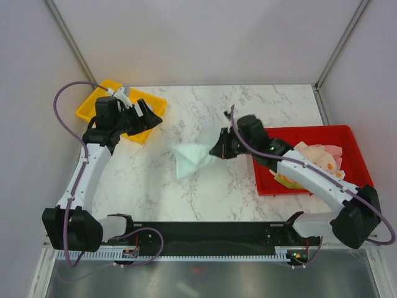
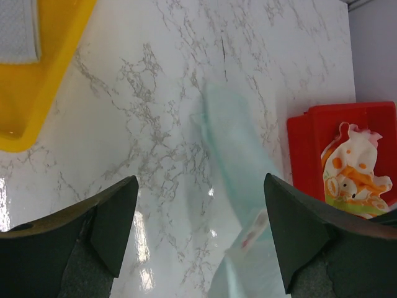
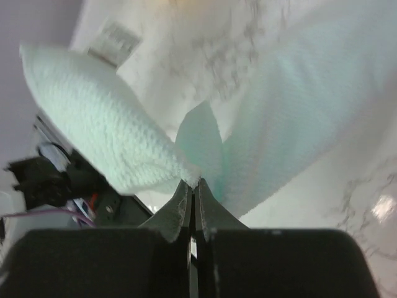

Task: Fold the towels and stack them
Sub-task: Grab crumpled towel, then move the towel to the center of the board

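Overhead, a white marble table (image 1: 248, 105) stands between grey walls (image 1: 205, 37). The right gripper (image 1: 218, 151) is closed tight on a fold of the mint green towel (image 1: 189, 158), at mid-table. The left gripper (image 2: 200, 186) gapes wide, holding nothing, near the yellow tray (image 1: 87, 110). The right arm hides part of the printed towel (image 1: 324, 159) in the red tray (image 1: 291, 133); the left wrist view blurs the mint one.

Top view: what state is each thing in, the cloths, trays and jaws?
mint towel: unfolded, rumpled, pinched at one edge.
printed towel: crumpled in red tray.
grey towel: flat in yellow tray.
left jaws: wide open, empty.
right jaws: shut on the mint towel.
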### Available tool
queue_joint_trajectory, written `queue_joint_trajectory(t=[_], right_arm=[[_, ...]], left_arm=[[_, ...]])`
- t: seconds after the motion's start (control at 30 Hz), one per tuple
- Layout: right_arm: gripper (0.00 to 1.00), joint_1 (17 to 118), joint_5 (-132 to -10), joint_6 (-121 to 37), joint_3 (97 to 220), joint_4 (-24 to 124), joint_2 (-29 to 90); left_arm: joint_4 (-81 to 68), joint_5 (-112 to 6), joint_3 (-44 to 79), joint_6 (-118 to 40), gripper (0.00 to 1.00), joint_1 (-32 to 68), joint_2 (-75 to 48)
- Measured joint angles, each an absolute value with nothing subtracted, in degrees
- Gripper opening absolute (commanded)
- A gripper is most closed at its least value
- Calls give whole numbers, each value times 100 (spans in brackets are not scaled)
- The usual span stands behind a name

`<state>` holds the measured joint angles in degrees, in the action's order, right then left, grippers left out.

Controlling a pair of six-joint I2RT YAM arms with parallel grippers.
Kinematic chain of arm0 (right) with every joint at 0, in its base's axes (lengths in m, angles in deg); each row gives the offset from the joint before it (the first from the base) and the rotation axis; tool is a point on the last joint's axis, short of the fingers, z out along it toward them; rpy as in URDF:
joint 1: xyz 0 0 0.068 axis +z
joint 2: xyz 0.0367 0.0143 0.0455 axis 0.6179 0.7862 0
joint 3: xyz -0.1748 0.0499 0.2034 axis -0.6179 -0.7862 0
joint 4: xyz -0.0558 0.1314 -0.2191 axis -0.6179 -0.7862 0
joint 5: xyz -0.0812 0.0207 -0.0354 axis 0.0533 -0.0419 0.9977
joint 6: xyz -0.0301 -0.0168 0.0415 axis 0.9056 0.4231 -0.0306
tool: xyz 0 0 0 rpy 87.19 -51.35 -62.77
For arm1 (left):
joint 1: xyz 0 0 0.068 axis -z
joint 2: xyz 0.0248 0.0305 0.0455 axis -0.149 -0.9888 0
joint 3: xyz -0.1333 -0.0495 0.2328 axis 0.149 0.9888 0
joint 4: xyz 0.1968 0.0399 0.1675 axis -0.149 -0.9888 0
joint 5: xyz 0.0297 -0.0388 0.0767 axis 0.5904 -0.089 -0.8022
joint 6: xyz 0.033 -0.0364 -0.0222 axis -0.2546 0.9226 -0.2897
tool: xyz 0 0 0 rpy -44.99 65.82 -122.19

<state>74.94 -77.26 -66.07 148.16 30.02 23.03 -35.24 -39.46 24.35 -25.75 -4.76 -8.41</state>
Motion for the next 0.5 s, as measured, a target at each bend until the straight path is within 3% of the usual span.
queue_joint_trajectory(t=[0.17,0.23,0.27,0.3,0.4,0.5], right_arm=[[10,8069,-7494,-6694,13107,3378,2854],[21,8084,-7379,-6699,12940,3341,2930],[34,8082,-7296,-6688,12936,3306,2904],[40,8080,-7210,-6681,12947,3304,2843],[54,8078,-6987,-6552,13080,3068,2521],[61,8075,-6773,-6412,13474,2795,2316]], left_arm=[[-3391,-3745,2844,-2564,86,-493,-827],[-3395,-3690,3077,-2564,86,-484,-797],[-3384,-3681,3200,-2564,85,-478,-766],[-3386,-3681,3307,-2564,85,-467,-733],[-3395,-3686,3674,-2564,84,-388,-598],[-3375,-3712,3917,-2559,84,-209,-524]])
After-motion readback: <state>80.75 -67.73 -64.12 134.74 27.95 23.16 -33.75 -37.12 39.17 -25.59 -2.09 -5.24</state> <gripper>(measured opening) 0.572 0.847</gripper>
